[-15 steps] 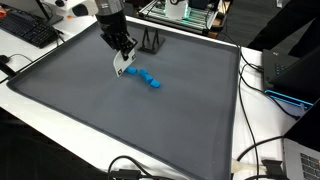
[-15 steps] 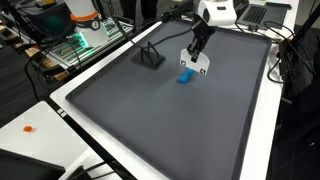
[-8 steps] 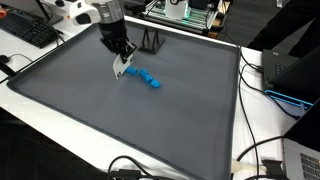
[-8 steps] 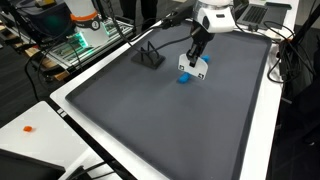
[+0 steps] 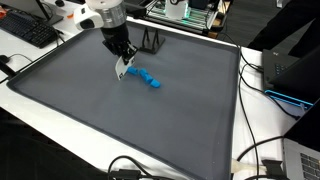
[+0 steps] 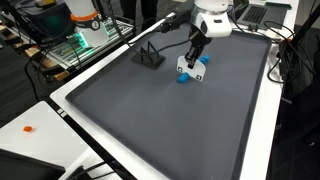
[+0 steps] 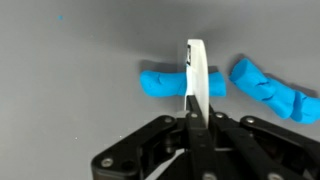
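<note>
Gripper (image 7: 195, 114) has swung slightly; jaws shut, holding thin white card, tips now over blue lump (image 7: 160, 83). Second lump (image 7: 272, 90) at 3 o'clock.

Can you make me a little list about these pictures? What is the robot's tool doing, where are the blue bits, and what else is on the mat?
Tool: shut, a thin white card between its fingers, tip right at a blue piece
Touching: cannot tell
Blue piece at tool: lying flat on the mat, partly hidden behind the tool
Second blue piece: close beside the first, with a small gap
Mat: dark grey, flat
Black stand: near the mat's far edge, apart from the tool
</note>
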Controlling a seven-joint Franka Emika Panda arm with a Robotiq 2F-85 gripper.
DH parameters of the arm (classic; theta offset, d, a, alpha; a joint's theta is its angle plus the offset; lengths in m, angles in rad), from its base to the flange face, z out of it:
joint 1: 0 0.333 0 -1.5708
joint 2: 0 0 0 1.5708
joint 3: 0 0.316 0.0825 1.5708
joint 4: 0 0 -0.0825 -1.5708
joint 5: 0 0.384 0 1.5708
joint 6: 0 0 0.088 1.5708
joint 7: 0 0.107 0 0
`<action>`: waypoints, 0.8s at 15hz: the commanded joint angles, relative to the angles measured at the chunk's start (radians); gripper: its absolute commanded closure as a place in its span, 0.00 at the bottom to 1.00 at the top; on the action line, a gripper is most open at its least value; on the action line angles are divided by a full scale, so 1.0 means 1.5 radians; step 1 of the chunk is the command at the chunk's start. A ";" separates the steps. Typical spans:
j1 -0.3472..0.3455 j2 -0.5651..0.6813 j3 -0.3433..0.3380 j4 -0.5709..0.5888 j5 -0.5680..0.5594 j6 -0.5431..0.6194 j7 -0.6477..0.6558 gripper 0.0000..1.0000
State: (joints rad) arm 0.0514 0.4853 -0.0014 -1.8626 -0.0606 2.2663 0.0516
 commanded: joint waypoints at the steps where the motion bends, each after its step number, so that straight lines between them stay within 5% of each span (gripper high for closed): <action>1: -0.005 0.014 0.004 -0.024 0.005 0.036 -0.006 0.99; 12: -0.016 0.011 0.011 -0.029 0.080 0.015 0.042 0.99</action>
State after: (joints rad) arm 0.0394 0.4879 -0.0020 -1.8779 0.0060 2.2936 0.0980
